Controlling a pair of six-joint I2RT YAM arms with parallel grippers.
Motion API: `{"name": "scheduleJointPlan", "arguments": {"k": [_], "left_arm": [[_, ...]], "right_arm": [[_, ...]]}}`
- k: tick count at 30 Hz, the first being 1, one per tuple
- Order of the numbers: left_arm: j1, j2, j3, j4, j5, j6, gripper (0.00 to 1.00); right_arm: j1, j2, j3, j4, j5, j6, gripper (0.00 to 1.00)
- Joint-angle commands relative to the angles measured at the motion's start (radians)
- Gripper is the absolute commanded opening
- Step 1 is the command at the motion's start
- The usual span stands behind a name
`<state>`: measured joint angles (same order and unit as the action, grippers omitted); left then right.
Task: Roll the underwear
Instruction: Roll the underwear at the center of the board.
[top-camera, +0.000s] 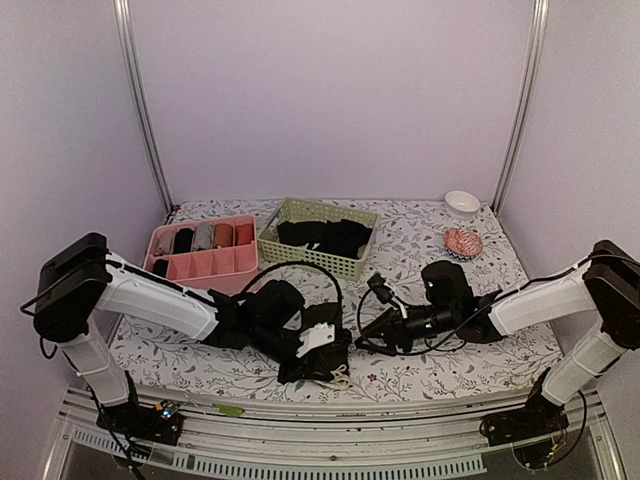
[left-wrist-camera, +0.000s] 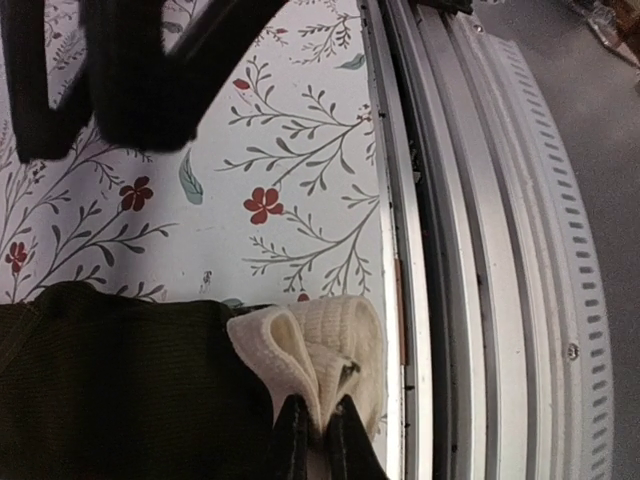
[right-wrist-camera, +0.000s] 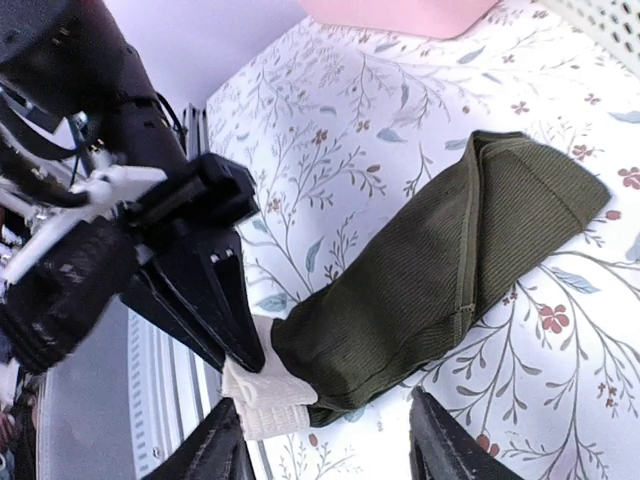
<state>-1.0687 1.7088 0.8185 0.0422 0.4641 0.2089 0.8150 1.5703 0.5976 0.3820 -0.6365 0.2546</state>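
- my left gripper (left-wrist-camera: 318, 418) is pinched tight on the cream waistband (left-wrist-camera: 330, 345) of the underwear (right-wrist-camera: 440, 260).
- my right gripper (right-wrist-camera: 325, 450) has its fingers spread wide beside the waistband end, gripping nothing.

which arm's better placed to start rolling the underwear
Left. The left gripper is shut on the cream waistband of the underwear at the near table edge, so it can probably start the roll; the right gripper is open and holds nothing.
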Motion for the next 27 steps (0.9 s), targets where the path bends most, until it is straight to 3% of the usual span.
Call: {"name": "scheduleJointPlan", "arguments": {"k": [1, 4, 11, 20, 27], "left_arm": [[0.045, 0.059, 0.044, -0.092, 0.153, -0.032, 0.0], [0.065, 0.09, 0.077, -0.114, 0.194, -0.035, 0.0], [0.093, 0.178, 0.17, -0.215, 0.262, -0.003, 0.0], [0.121, 0.21, 0.201, -0.241, 0.306, 0.029, 0.0], [0.133, 0.22, 0.209, -0.245, 0.319, 0.033, 0.0]], "right_arm": [[0.013, -0.128, -0.127, 0.173, 0.074, -0.103, 0.66], [0.086, -0.214, -0.19, 0.206, 0.146, -0.189, 0.79], [0.225, -0.146, -0.126, 0.125, 0.295, -0.396, 0.84], [0.304, 0.0, -0.019, 0.055, 0.406, -0.576, 0.84], [0.342, 0.1, 0.033, 0.018, 0.41, -0.638, 0.77]]}}
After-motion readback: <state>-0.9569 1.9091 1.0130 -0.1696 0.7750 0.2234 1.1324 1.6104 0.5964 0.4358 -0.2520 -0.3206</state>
